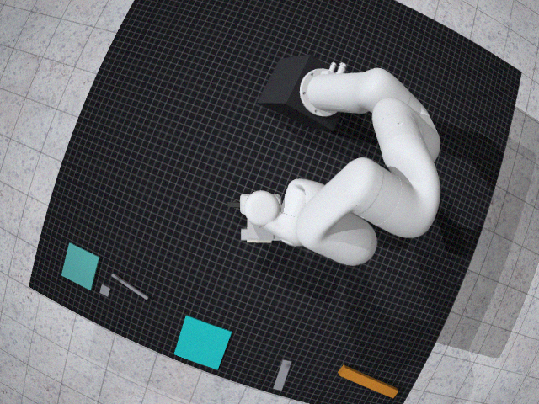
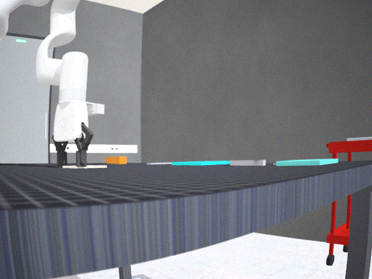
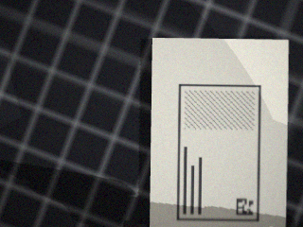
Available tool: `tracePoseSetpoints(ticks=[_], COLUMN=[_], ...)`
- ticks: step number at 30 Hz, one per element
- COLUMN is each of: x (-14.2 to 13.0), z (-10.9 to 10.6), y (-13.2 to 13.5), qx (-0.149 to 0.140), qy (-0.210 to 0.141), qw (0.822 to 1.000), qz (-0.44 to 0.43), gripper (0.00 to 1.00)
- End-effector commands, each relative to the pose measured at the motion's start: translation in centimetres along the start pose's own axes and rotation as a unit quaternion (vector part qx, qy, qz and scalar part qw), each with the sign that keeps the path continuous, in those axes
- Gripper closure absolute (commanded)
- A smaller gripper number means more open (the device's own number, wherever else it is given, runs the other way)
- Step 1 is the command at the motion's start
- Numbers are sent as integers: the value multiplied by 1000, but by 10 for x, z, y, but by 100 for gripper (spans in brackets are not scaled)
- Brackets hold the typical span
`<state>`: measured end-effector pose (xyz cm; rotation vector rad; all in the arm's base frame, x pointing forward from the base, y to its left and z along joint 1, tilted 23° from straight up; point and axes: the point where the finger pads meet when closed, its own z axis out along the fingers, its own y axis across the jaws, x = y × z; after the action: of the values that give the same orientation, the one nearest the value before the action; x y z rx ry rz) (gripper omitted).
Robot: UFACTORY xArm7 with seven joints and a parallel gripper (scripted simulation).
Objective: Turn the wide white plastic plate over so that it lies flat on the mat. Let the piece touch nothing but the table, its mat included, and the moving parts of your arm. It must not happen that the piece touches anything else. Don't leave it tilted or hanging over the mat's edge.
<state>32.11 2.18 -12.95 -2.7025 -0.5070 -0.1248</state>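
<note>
Plate (image 3: 219, 128) flat on mat (image 3: 71, 118), printed face up, long axis vertical in wrist view.

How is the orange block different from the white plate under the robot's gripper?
The orange block is orange and plain; the white plate is white with a printed frame, stripes and bars on it. In the exterior view the orange block stands thicker, while the white plate is a thin sheet. The orange block lies alone near the table's edge; the white plate sits right below the open gripper. Both lie flat on the dark gridded mat.
</note>
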Motion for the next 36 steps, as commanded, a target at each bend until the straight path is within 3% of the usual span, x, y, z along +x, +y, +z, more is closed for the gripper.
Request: tracePoseSetpoints(ticks=[1, 10, 11, 36], x=[1, 1, 1, 1], z=[-1, -1, -1, -1], y=[1, 1, 1, 1], qx=[-1, -1, -1, -1], qy=[1, 1, 1, 1], qw=[1000, 1000, 1000, 1000], qz=[0, 0, 0, 0], gripper=[12, 12, 24, 24])
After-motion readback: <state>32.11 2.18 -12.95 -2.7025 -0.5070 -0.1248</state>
